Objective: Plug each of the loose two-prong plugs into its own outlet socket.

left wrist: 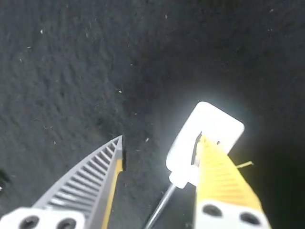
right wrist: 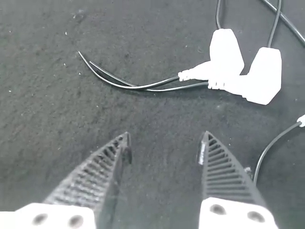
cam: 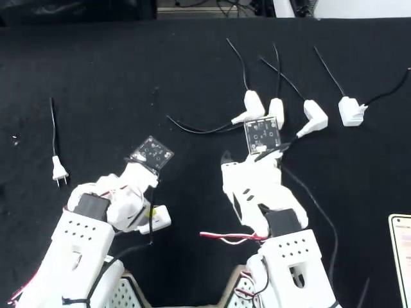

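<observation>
Left pincer (left wrist: 159,139) and right pincer (right wrist: 166,138) are released; the left should be centred over the white block (left wrist: 214,124), right of frame centre, before clenching.

Table cover (cam: 96,64): black cloth, matt, with a rough nap flecked with pale lint. White plugs (right wrist: 226,50): smooth moulded plastic, faintly glossy. Cords (right wrist: 133,85): black, smooth-sheathed, slight sheen. White housing (left wrist: 209,129): smooth plastic, bright sheen. Right gripper (right wrist: 164,143), fingers (right wrist: 90,183): ribbed matt plastic. Arm shells (cam: 77,244): white matt plastic.
</observation>
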Motion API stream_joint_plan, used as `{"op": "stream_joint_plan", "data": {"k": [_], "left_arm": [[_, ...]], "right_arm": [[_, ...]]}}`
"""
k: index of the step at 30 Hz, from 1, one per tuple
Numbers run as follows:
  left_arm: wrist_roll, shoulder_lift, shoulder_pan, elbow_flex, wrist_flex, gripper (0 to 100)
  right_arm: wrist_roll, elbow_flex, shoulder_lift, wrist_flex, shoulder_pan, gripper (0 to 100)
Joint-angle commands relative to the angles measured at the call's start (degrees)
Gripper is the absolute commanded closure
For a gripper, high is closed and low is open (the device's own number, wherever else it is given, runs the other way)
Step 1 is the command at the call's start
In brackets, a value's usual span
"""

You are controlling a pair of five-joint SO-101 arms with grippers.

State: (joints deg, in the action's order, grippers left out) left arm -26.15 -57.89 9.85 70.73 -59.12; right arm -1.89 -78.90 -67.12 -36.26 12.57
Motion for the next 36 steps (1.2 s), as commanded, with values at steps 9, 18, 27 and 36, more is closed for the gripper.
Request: {"op": "stream_joint_plan", "data": {"k": [9,18,27,36], "left_arm": [[-1.2,-0.4,-1.4,3.1,10.2,76],[-1.2,-0.9,-10.2,-5.9,1.6,76],[-1.0,-0.4,-0.2,-5.2,-3.9,76],[-1.1,-0.3,1.5,4.1,7.1,76]], "right_arm": [[0.2,0.3,-0.9,1.7,-1.2,77.6],[0.2,0.3,-0.9,1.7,-1.1,77.6],[0.2,0.2,-0.9,1.7,-1.1,77.6],[0.2,0.2,-0.9,1.7,-1.1,77.6]]}}
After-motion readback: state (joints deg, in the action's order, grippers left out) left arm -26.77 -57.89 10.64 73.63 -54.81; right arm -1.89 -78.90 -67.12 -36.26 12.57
